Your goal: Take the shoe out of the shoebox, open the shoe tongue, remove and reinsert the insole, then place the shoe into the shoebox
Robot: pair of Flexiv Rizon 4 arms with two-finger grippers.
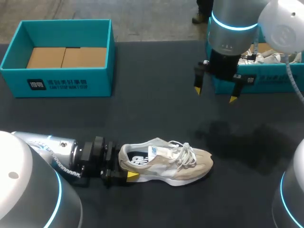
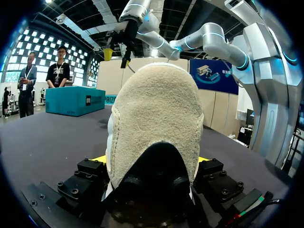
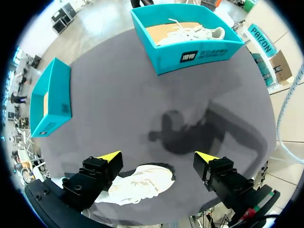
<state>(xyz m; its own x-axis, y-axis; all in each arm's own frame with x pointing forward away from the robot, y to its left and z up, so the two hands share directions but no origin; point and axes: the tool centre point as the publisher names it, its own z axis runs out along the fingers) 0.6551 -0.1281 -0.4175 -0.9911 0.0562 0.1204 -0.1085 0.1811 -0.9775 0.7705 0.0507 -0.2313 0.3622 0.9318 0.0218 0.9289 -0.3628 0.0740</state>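
Note:
A beige and white sneaker (image 1: pixel 166 161) lies on its sole on the dark table, toe pointing right, laces loose over the tongue. My left gripper (image 1: pixel 124 167) comes in low from the left and is shut on the shoe's heel (image 2: pixel 156 123), one finger pressed on each side. In the left wrist view the heel fills the gap between the fingers. My right gripper (image 1: pixel 214 94) hangs open and empty well above the table, behind and to the right of the shoe. From the right wrist view the sneaker (image 3: pixel 137 185) lies far below the right gripper (image 3: pixel 158 156).
An empty teal shoebox (image 1: pixel 66 83) with a cardboard floor stands at the back left (image 3: pixel 50 99). A second teal box (image 1: pixel 270 83) at the back right holds another white shoe (image 3: pixel 190 31). The right arm's shadow falls on the bare table (image 1: pixel 237 137) right of the sneaker.

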